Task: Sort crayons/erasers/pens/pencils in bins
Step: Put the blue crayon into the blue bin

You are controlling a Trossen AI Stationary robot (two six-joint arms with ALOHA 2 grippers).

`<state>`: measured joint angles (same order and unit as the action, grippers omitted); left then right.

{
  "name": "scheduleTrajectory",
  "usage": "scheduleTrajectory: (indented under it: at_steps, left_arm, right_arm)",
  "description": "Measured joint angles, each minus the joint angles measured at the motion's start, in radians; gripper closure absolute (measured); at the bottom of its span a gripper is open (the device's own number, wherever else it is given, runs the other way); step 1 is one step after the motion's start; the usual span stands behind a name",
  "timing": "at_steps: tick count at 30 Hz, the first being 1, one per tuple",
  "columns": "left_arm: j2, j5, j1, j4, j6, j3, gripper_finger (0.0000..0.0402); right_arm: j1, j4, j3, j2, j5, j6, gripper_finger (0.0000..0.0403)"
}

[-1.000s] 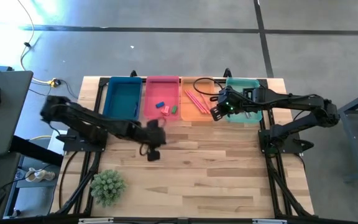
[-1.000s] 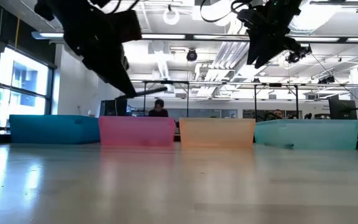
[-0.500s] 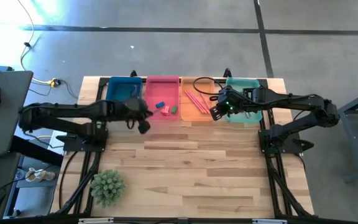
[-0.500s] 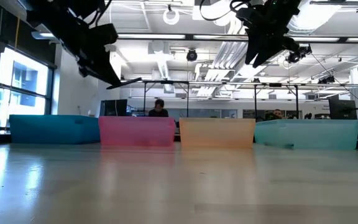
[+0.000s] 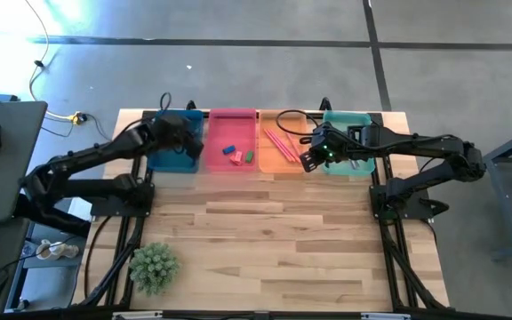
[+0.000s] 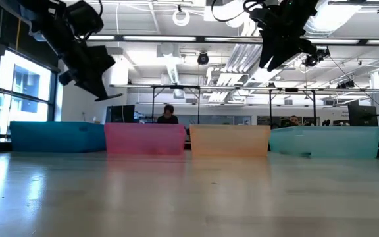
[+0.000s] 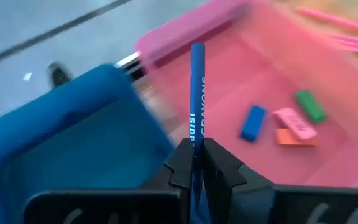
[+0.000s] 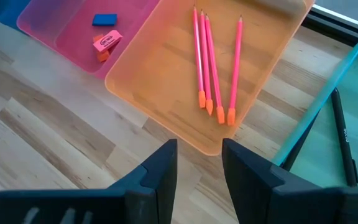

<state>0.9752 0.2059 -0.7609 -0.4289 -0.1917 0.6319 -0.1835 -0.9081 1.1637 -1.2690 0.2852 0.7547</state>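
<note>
My left gripper is shut on a blue crayon with white lettering. It hovers over the right side of the blue bin, beside the pink bin. In the pink bin lie several erasers: blue, pink, green and an orange-red one. My right gripper stands open above the near edge of the orange bin, which holds pink pencils. Dark pens lie in the teal bin. My left gripper pinches the crayon's near end between its two fingers. The crayon lies along the fingers and sticks out well past their tips. The fingers slant downward toward the bins. The crayon is lifted clear, over the seam between the blue and pink bins.
The four bins stand side by side along the table's far edge. A small green plant sits at the near left corner. A person shows far behind the bins in the low view. The wooden table top spreads in front of the bins.
My left gripper has swung from over the table's middle toward the far left, rising a little and rolling, and now hangs over the blue bin. It stays shut on the crayon, which has travelled with it.
</note>
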Motion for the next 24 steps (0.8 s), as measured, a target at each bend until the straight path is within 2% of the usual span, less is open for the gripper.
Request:
scheduleTrajectory:
  at_steps: [11,24]
  left_arm:
    - [0.01,-0.011,-0.177,-0.117,-0.038,0.0,0.0394]
    - [0.156,-0.048,-0.189,-0.121,-0.043,0.001,0.0394]
  right_arm:
    - [0.0,0.0,0.0,0.0,0.057,0.008,0.0284]
    - [0.0,0.0,0.0,0.0,0.082,0.052,0.0284]
